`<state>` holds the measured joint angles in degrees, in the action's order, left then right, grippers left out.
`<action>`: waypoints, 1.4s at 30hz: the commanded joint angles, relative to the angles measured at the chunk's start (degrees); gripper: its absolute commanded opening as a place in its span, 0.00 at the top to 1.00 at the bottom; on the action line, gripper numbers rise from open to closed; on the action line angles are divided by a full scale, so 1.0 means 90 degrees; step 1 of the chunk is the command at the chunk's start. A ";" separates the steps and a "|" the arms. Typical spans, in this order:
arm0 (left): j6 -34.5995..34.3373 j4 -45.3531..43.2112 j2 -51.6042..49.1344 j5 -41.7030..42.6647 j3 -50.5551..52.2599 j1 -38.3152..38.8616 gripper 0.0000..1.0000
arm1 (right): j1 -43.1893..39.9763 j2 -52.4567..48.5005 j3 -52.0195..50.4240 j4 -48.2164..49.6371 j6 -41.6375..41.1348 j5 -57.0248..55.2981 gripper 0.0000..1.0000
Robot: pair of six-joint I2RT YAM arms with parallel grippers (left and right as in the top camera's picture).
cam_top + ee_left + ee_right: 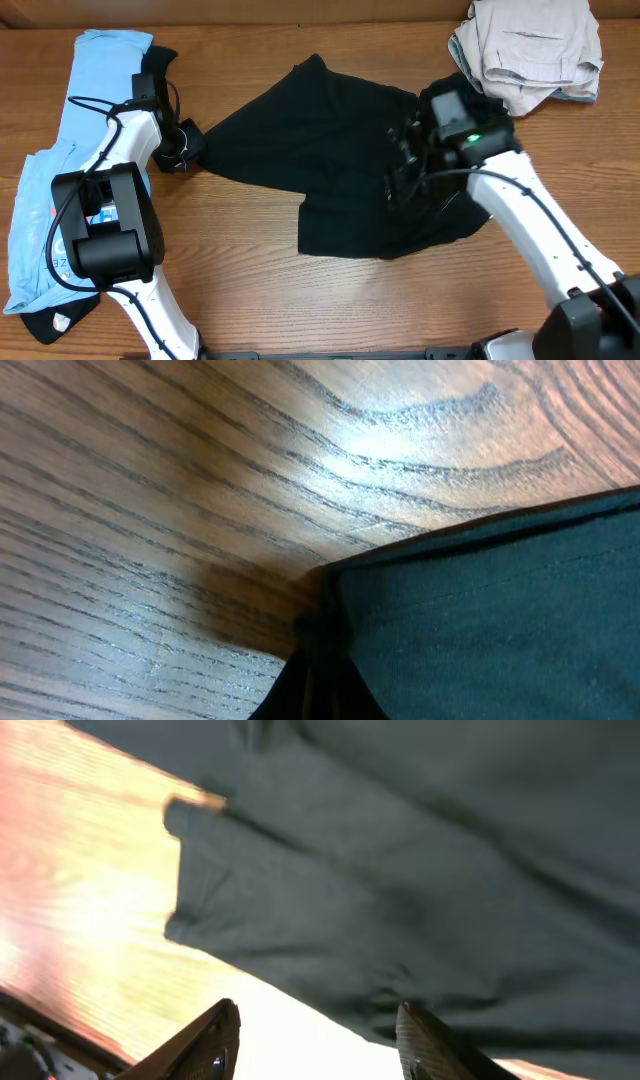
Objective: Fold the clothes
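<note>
The shirt lies mid-desk. The left end effector is pressed together, pinching its left corner (cloth bunches there). The right end effector hovers spread over the right side. Lift slowly, keeping the hem taut.

The left arm and right arm flanking the black shirt are clad in white shells, with black joint housings, looping black cables and one green light.

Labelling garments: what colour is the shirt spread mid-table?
The shirt is plain black, no print showing; overhead view shows it best.
</note>
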<state>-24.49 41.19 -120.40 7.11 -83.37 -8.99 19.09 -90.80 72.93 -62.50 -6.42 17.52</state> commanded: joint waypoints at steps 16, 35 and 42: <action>0.0211 0.0134 -0.0063 0.0114 0.0100 0.0041 0.96 | 0.1253 -0.0010 -0.2123 0.1328 -0.1287 -0.0945 0.47; 0.1440 0.3133 0.0107 0.0420 -0.3725 0.0027 0.96 | 0.0155 -0.0379 -0.3002 0.1462 -0.3288 -0.1064 0.55; 0.1440 0.3444 0.0180 0.0427 -0.4427 -0.0005 0.96 | -0.1010 -0.0537 -0.2958 0.1892 -0.2373 -0.0335 0.54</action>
<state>-13.06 72.03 -120.66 11.77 -121.01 -8.99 13.30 -93.19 46.78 -47.57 -32.88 13.08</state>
